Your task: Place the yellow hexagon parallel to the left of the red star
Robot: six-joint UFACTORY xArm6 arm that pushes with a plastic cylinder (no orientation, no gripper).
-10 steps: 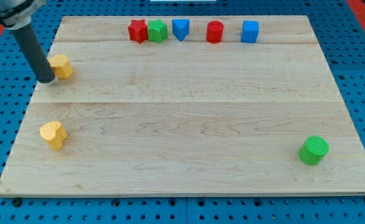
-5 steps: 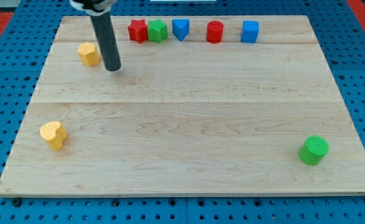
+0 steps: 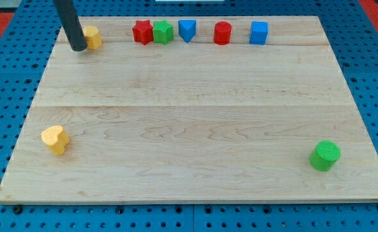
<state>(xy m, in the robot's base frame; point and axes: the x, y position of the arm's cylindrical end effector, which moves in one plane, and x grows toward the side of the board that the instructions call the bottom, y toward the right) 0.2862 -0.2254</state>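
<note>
The yellow hexagon (image 3: 93, 37) lies near the top left of the wooden board (image 3: 195, 129), in the same row as the red star (image 3: 142, 31) and some way to its left. My tip (image 3: 79, 47) rests on the board right at the hexagon's left side, touching or nearly touching it. The dark rod rises from there out of the view's top.
Right of the red star stand a green block (image 3: 163, 31), a blue block (image 3: 187, 29), a red cylinder (image 3: 222, 33) and a blue cube (image 3: 258, 33). A yellow heart-like block (image 3: 55, 139) lies at lower left. A green cylinder (image 3: 324, 155) lies at lower right.
The yellow hexagon has moved up and to the right, from the left edge into the top row. My tip went from its left to its right and is now at its left again.
</note>
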